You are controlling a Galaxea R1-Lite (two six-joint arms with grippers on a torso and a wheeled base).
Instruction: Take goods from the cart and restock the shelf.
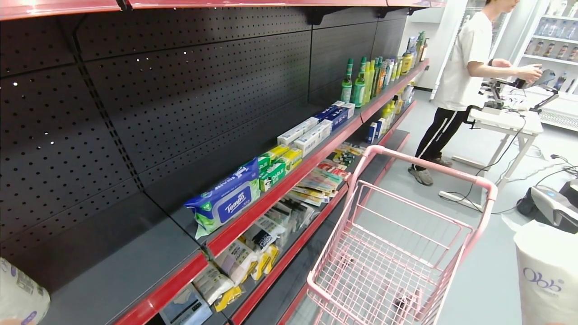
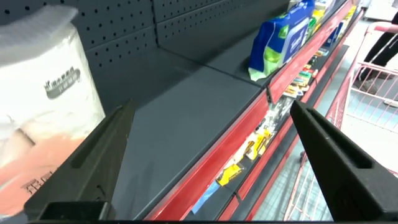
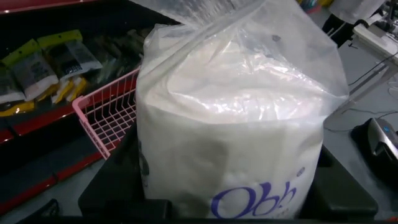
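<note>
Along the shelf, a blue pack of wipes is laid at the red front edge. It is followed farther down by green boxes, white boxes and upright bottles. The lower board beneath is crowded with flat packets. The aisle beside the shelf is taken up by the pink wire cart, which is stood close against the lower boards. A white pack of paper rolls in clear wrap is held up near the cart's right side. It is clamped in the right pincer, whose two fingers are pressed against its sides. The left pincer is held low over the bare grey stretch of shelf board on the near side of the wipes. Its fingers are spread wide, with nothing between them. A second white pack is seen just beside one finger; it appears to be stood on the board, though its base is hidden. The shelf is backed by black pegboard, and the floor is pale grey. A white worktop with trailing cables is stood farther down the aisle.
</note>
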